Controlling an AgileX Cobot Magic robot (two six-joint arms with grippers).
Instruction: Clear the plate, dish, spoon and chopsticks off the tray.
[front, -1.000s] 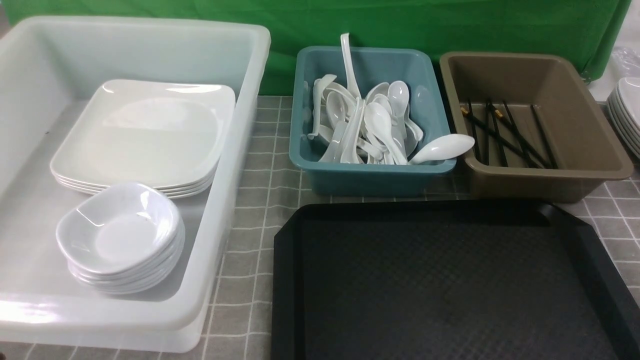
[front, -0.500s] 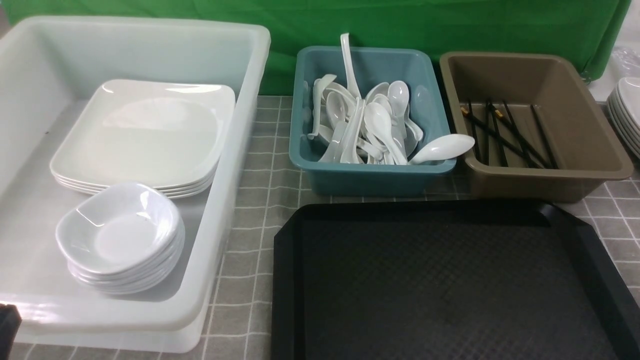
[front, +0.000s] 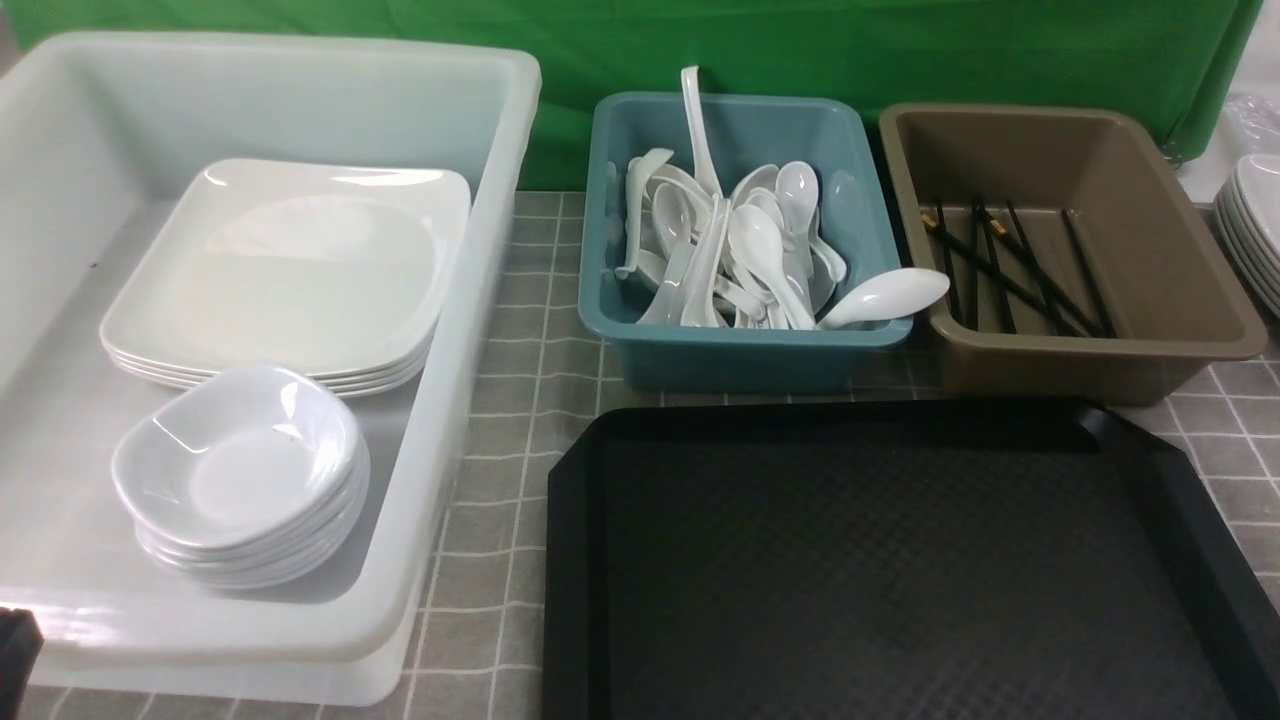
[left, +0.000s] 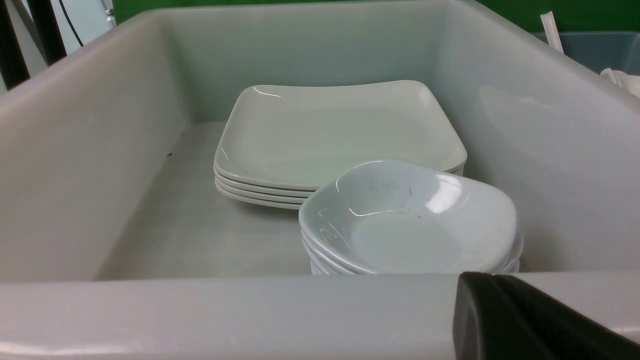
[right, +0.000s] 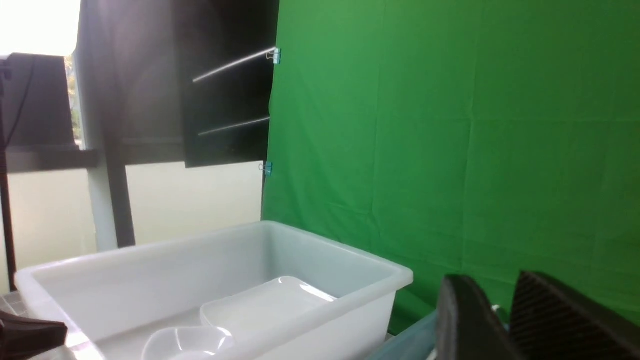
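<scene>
The black tray (front: 880, 422) lies bare at the front right. A stack of large white square plates (front: 300, 270) sits in the white tub (front: 455, 400), also in the left wrist view (left: 340, 135). Small white dishes (front: 240, 470) are stacked in front of them (left: 410, 220). White spoons (front: 740, 250) fill the teal tub (front: 740, 352). Black chopsticks (front: 1010, 265) lie in the brown tub (front: 1100, 365). My left gripper (front: 15, 645) is shut and empty outside the white tub's near wall (left: 492, 285). My right gripper (right: 505, 295) is partly open, empty and raised, out of the front view.
One spoon (front: 885, 295) hangs over the teal tub's right rim. Another stack of white plates (front: 1255, 220) sits at the far right edge. A green curtain (front: 800, 40) closes off the back. Grey checked cloth (front: 520, 430) covers the table.
The tip of my left gripper came into the front view at the bottom left corner a second ago. It has held still since. Nothing else has moved.
</scene>
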